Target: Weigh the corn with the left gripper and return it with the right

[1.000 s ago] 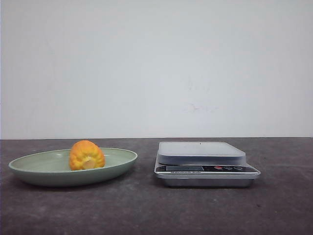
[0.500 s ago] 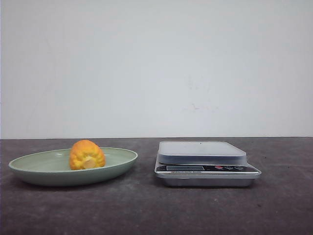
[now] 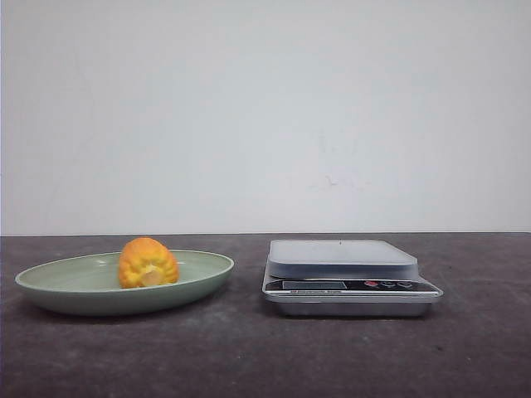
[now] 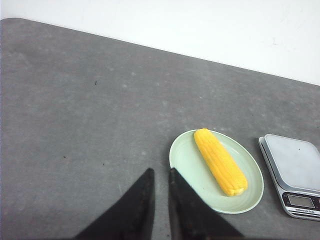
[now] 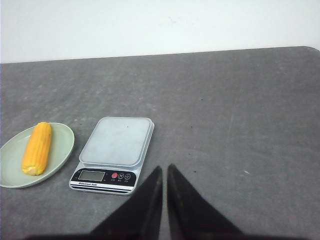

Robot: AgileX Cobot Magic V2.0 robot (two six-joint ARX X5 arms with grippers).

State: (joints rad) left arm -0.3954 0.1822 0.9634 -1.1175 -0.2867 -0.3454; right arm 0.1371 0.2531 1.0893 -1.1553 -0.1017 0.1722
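Orange-yellow and ribbed with kernel rows, the corn (image 3: 147, 263) lay lengthwise in the pale green oval plate (image 3: 50, 292), its pale cut end facing the front camera; from the wrist cameras it showed as a full long cob (image 4: 220, 161) (image 5: 37, 148) resting along the dish. The plate sat on the dark grey tabletop (image 3: 249, 356), just beside the silver kitchen scale (image 3: 348, 278), whose platform carried nothing. The left gripper (image 4: 160, 200) hung well above the table, well back from the plate, its two black fingers drawn almost together around a thin gap and gripping nothing. The right gripper (image 5: 164, 200) hovered high and well back from the scale (image 5: 116, 155), its fingers likewise nearly closed and holding nothing.
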